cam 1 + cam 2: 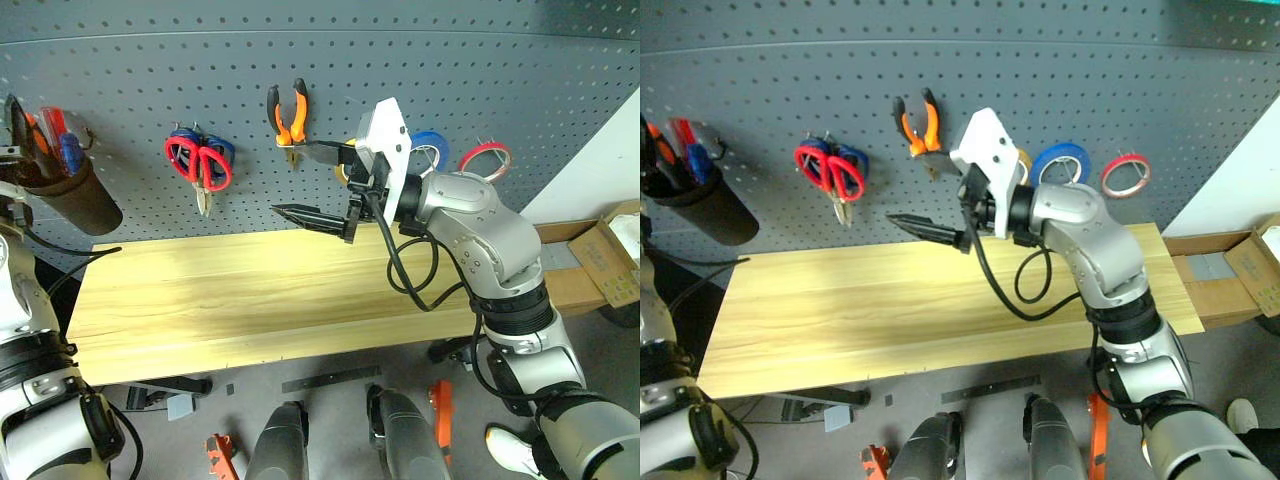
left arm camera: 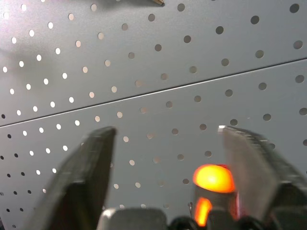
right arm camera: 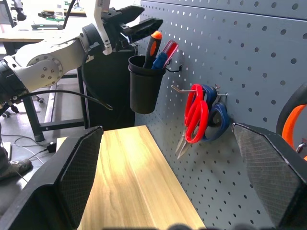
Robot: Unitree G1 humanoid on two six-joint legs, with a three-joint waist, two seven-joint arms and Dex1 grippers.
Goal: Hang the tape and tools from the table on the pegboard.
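While the table [image 1: 250,300] lies bare, the tools are seen on the pegboard [image 1: 450,60]: red scissors [image 1: 205,165], pliers [image 1: 288,118] and red tape [image 1: 485,157] hung on hooks, and what seems to be the screwdriver [image 3: 154,45] stood in a black cup [image 3: 144,88]. The right gripper [image 1: 310,180] is held wide and empty before the board. The left gripper [image 3: 139,21] is spread wide just above the cup, holding nothing.

left gripper [image 3: 136,26]: open, raised | right gripper [image 1: 315,180]: open, pointing left
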